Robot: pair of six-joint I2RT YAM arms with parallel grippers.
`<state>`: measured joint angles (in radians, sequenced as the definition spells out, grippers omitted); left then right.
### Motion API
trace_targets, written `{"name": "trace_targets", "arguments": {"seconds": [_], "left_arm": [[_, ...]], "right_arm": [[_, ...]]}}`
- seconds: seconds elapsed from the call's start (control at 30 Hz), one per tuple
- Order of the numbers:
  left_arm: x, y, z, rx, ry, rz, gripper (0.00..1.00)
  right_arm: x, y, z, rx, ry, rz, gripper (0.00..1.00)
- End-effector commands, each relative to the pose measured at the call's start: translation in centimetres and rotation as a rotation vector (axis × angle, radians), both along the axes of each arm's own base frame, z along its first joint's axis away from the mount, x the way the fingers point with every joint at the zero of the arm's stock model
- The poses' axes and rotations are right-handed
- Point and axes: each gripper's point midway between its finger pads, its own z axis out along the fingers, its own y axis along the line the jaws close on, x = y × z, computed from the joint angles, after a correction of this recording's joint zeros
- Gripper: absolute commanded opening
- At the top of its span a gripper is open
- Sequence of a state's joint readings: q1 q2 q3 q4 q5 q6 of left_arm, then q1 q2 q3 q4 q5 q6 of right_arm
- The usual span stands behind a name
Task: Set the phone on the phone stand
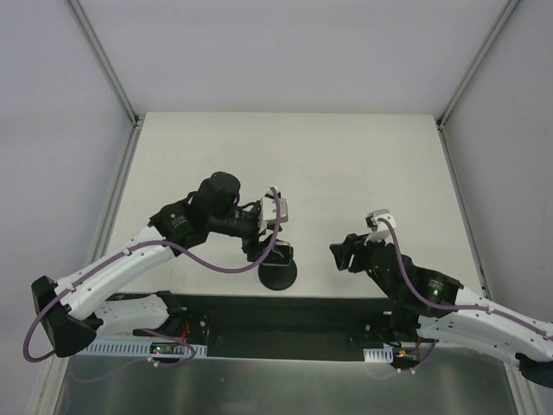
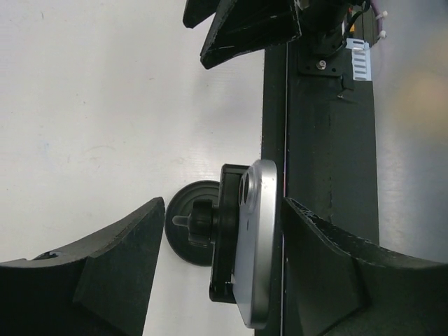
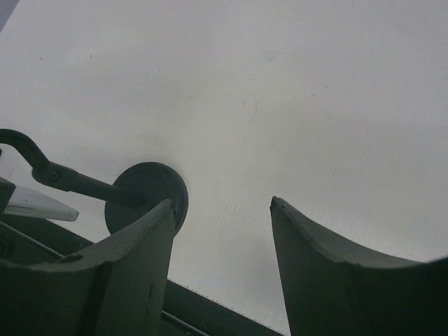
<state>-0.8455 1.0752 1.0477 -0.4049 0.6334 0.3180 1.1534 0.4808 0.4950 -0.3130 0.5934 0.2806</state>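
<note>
The phone (image 2: 257, 245), pale back and corner camera showing, stands on edge against the clamp bracket of the black phone stand (image 2: 225, 231). The stand's round base (image 1: 278, 275) sits near the table's front edge. My left gripper (image 2: 222, 203) is open around the phone and bracket. Its left finger is well clear, and its right finger (image 2: 329, 266) is right beside the phone's screen side. It also shows in the top view (image 1: 268, 242). My right gripper (image 1: 339, 253) is open and empty to the right of the stand. In the right wrist view (image 3: 221, 201) the stand base (image 3: 143, 192) lies beyond its left finger.
A black mounting plate (image 2: 329, 140) runs along the table's near edge, just behind the phone. The white table (image 1: 346, 164) is enclosed by white walls with metal corner posts (image 1: 104, 60). A pale corner of the phone (image 3: 38, 204) shows at the left of the right wrist view.
</note>
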Motion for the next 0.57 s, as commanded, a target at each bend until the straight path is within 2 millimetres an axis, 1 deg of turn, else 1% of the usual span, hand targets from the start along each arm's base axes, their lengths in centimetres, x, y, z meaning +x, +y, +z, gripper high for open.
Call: {"name": "trace_targets", "arguments": {"seconds": [0.0,0.03,0.07,0.1,0.17,0.2,0.23,0.27,0.3,0.33,0.37,0.4,0.43,0.47,0.5,0.53], "left_arm": [[0.3,-0.5,4.0,-0.083,-0.049,0.024,0.68],[0.2,-0.4,5.2,-0.108,-0.062,0.027,0.68],[0.0,-0.2,6.0,-0.126,-0.065,0.032,0.69],[-0.4,0.1,7.6,-0.160,-0.086,0.031,0.71],[-0.9,0.8,9.7,-0.208,-0.099,0.048,0.72],[-1.5,1.5,11.9,-0.259,-0.132,0.055,0.73],[-1.2,2.0,13.1,-0.280,-0.151,0.094,0.75],[-1.3,2.5,14.3,-0.305,-0.152,0.127,0.75],[-1.6,3.6,16.8,-0.359,-0.193,0.161,0.75],[-1.0,4.4,18.0,-0.381,-0.220,0.225,0.77],[-0.9,5.1,19.1,-0.409,-0.227,0.270,0.77],[-1.3,6.6,21.5,-0.468,-0.263,0.312,0.77],[-1.4,7.5,22.8,-0.502,-0.274,0.348,0.79],[-1.3,8.5,24.0,-0.537,-0.280,0.399,0.79],[-2.5,10.0,26.3,-0.608,-0.312,0.401,0.79],[-3.3,10.6,27.4,-0.646,-0.322,0.392,0.80]], "right_arm": [[0.2,-2.1,1.9,-0.018,0.019,-0.091,0.62],[0.6,-2.9,2.1,-0.048,0.014,-0.131,0.65],[0.6,-3.4,2.5,-0.062,0.014,-0.144,0.66],[0.4,-4.3,3.5,-0.079,0.012,-0.158,0.66],[0.6,-5.8,4.9,-0.104,-0.008,-0.205,0.69],[0.4,-6.9,6.1,-0.125,-0.017,-0.216,0.70],[0.5,-7.9,7.4,-0.135,-0.045,-0.239,0.75],[0.5,-8.7,8.4,-0.144,-0.062,-0.248,0.77],[0.3,-9.5,9.1,-0.161,-0.075,-0.248,0.79],[0.1,-10.6,11.6,-0.108,-0.113,-0.264,0.81],[0.2,-11.0,13.0,-0.116,-0.161,-0.247,0.82],[0.0,-11.5,14.2,-0.091,-0.186,-0.243,0.83],[-0.4,-12.6,16.7,-0.030,-0.225,-0.245,0.87],[-0.6,-13.1,18.5,-0.018,-0.273,-0.225,0.89],[-0.8,-13.4,20.0,-0.002,-0.310,-0.205,0.91],[-1.5,-13.4,21.6,0.047,-0.348,-0.152,0.99]]}}
